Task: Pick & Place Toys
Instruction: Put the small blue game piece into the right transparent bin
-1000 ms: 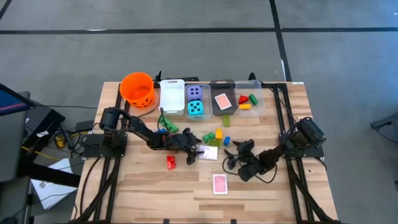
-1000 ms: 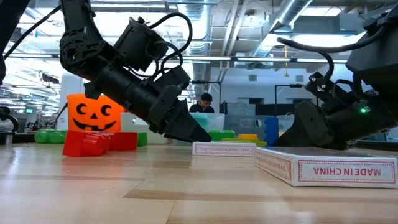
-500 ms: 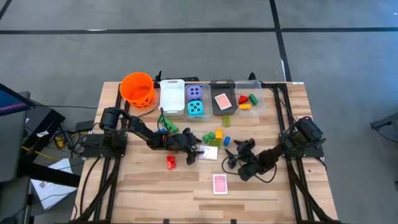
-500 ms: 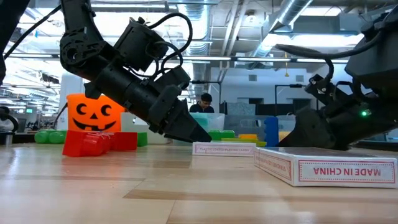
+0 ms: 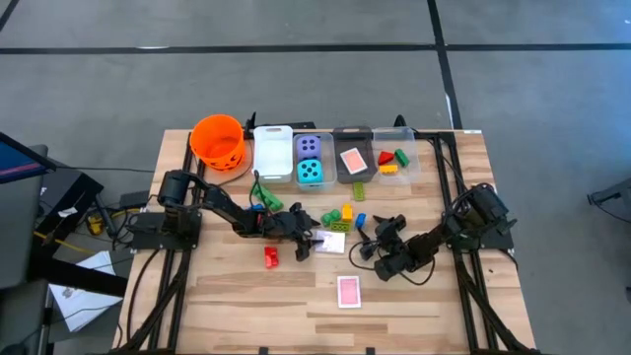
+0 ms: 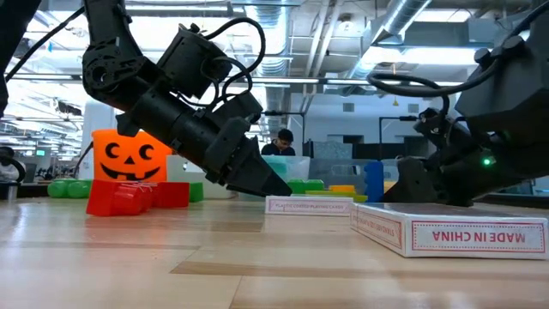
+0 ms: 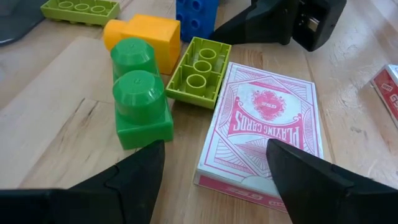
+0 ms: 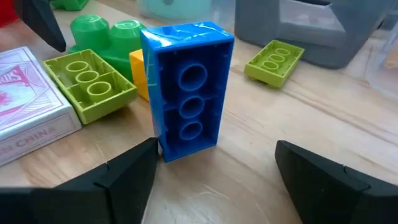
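An orange plastic jack-o'-lantern bucket (image 5: 218,140) is standing at the back of the wooden slatted counter (image 5: 227,296), beside a row of rectangular plastic bins (image 5: 273,153). A person (image 6: 281,142) is sitting far behind.

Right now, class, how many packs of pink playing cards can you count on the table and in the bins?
3: one pack in a dark grey bin at the back, one pack mid-table before the left gripper, one pack near the front edge. Others may be hidden.
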Available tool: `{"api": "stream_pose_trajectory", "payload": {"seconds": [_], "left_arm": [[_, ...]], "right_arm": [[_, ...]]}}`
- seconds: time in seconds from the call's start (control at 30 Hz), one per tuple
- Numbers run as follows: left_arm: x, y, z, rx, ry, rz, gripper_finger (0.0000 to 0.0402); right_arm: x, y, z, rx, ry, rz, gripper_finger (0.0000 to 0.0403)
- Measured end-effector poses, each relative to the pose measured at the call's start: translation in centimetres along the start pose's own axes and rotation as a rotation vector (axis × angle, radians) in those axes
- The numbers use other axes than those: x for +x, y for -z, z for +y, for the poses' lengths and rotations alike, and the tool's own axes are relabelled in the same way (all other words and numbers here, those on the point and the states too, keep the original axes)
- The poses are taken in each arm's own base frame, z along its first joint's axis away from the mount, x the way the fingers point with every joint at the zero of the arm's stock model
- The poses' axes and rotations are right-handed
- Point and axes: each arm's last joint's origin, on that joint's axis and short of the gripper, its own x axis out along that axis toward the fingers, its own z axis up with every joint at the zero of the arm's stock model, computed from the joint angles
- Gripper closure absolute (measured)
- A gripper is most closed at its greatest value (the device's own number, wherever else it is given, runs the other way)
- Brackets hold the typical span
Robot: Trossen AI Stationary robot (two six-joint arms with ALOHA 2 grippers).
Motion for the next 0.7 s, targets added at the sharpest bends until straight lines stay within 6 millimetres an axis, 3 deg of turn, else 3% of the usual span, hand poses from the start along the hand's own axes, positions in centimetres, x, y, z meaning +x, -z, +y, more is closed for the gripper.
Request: {"api": "stream_pose_trajectory", "payload": {"seconds": [0.33, 0.7], "left_arm": [[0.0, 0.0, 0.0, 0.000, -0.002, 0.000, 0.0128], [0.0, 0.0, 0.0, 0.000, -0.001, 0.000, 0.0128]], "right_arm": [[0.0, -0.5, 0.7, -0.058, -0.037, -0.027, 0.0085], [1.1, -1.1, 0.6, -0.012, -0.012, -0.028, 0.0085]]}}
